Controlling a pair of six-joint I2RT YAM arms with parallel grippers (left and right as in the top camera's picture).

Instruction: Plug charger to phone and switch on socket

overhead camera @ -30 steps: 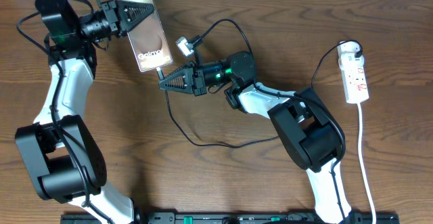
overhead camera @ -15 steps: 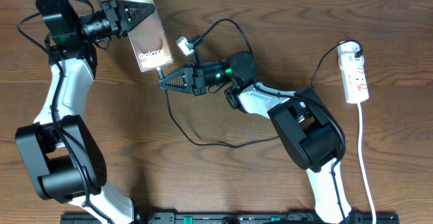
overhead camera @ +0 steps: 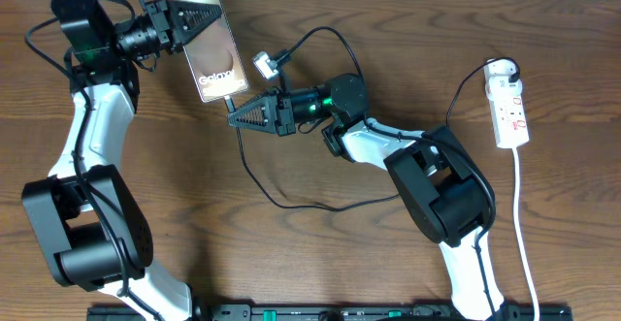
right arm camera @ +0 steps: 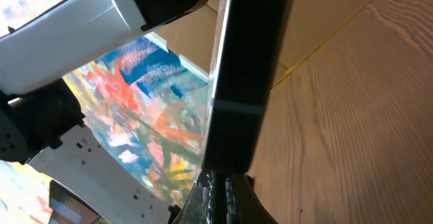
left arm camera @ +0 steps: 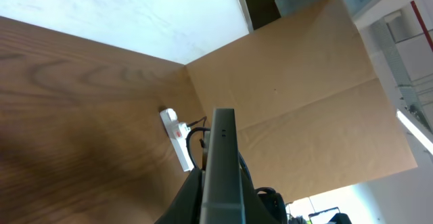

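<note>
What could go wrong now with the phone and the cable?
The left pincer holds the phone by one end only, so a hard push from the right pincer could tilt it or make it slip. The charger loops loosely beside the right arm and might snag.

The table [overhead camera: 320,263] is finished in smooth, grained brown wood; the phone [overhead camera: 215,54] is faced glossy; the socket [overhead camera: 510,112] is moulded in white plastic; the charger [overhead camera: 254,180] seems sheathed in matt black.
</note>
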